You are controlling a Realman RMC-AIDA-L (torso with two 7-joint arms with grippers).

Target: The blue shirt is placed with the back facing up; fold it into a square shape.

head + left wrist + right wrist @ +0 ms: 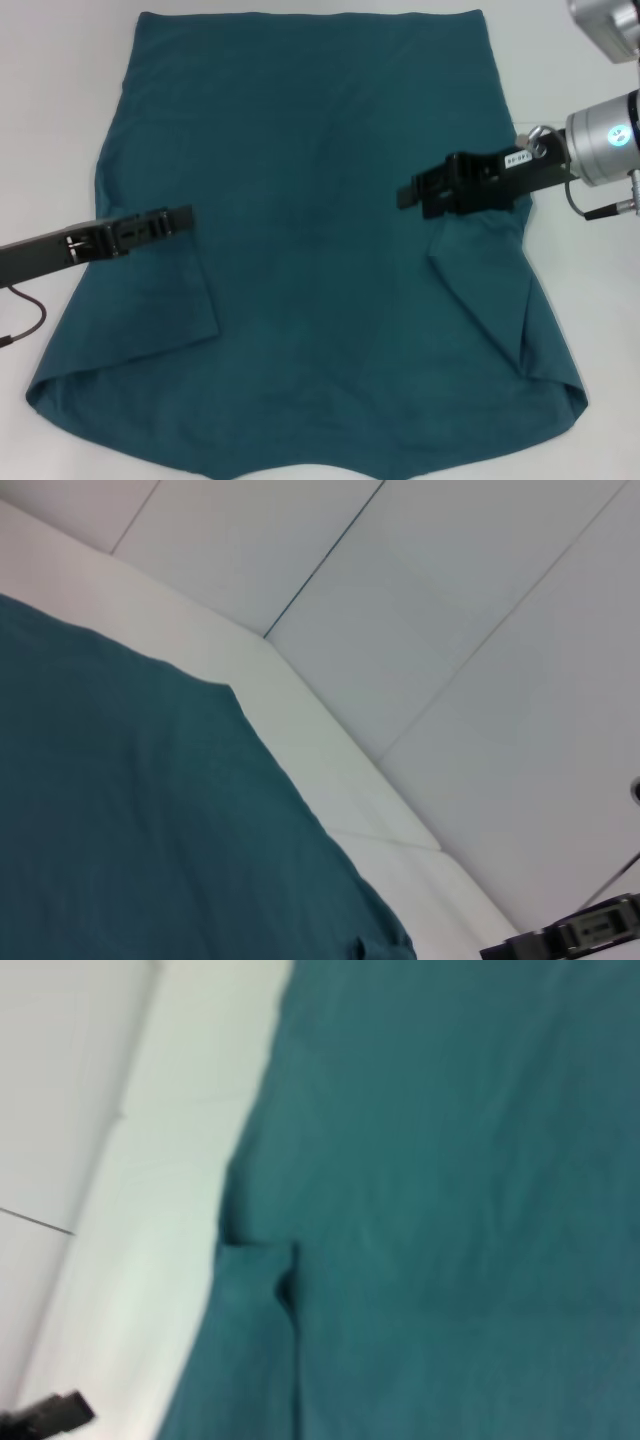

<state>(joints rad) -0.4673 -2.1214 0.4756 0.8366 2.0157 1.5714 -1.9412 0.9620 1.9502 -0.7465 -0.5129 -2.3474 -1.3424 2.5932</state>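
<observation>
Looks like the sleeve-folding step, about done: both short sleeves already turned inward onto the body of the blue shirt (310, 230), one flap at 8 o'clock in the head view, the other at 4 o'clock, each lying flat with a slanted crease. Square not yet made; body not yet folded lengthwise or crosswise, judging from the full spread.

Left end effector (165, 222) low over the left sleeve flap at 9 o'clock, pointing inward; fingers edge-on and dark, but partly apart. Right end effector (425, 190) over the right part of the shirt at 3 o'clock, just above the folded right sleeve, fingers slightly apart; no cloth visibly pinched in either.

Next move probably calls for taking the side edges or the hem and carrying them across to narrow the garment, both arms working evenly so the fold stays straight and the sleeve flaps stay tucked.

Dark teal-blue, plain on the upward face, no lettering visible. Spread flat on the white desk (60, 120), filling most of the head view, straight edge at 12 o'clock, curved edge at 6 o'clock. Soft faint wrinkles, otherwise smooth.
</observation>
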